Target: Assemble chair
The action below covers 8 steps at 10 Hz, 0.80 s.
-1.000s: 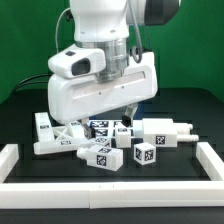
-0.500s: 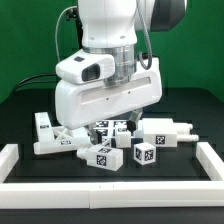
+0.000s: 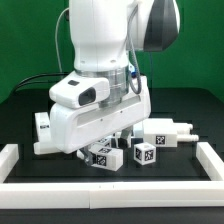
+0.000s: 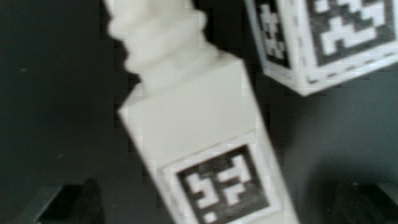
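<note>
My gripper point(image 4: 214, 208) low over a tagged chair bar point(image 4: 196, 120), jaws wide
Nearest, the white border rail point(image 3: 110, 190); behind it a tagged cube and the bar side by side; my fingertips point(image 4: 68, 205) either side of the bar, clear of it; another white chair piece point(image 3: 165, 132) lies further back, on the exterior view's right
</note>
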Available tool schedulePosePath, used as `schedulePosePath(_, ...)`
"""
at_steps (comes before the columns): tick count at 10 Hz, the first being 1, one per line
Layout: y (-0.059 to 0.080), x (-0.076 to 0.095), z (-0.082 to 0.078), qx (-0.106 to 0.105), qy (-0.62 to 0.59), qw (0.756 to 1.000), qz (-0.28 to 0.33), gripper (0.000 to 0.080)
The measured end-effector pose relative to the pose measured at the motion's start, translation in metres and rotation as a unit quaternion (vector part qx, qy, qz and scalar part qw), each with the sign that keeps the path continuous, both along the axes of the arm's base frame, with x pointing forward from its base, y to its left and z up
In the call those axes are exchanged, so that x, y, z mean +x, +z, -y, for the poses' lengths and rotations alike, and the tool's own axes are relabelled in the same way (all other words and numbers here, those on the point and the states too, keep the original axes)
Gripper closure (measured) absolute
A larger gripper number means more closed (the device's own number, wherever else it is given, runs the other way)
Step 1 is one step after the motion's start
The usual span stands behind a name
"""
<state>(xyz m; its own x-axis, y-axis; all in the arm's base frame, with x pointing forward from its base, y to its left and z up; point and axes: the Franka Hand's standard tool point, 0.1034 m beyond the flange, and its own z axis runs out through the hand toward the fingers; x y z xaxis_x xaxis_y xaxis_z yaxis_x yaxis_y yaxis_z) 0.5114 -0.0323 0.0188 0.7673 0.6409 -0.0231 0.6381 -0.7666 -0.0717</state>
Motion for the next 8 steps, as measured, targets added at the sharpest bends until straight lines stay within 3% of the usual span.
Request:
schedulePosePath(2,-0.001,-0.002,0.000,0.000,-0.001,1.000,-0.002,0.0151)
schedulePosePath(4,-0.001,-0.002,0.000,0.000,-0.001,1.000,-0.002,0.0374)
schedulePosePath(5,-0.001,-0.002,0.000,0.000,-0.001,1.000,-0.002,0.0374)
schedulePosePath(6,-0.001,0.000,0.003,0.000,0.007,1.000,-0.002,0.0520)
schedulePosePath(8,0.000,0.024,0.023,-0.003,0.018,1.000,0.008,0.0519)
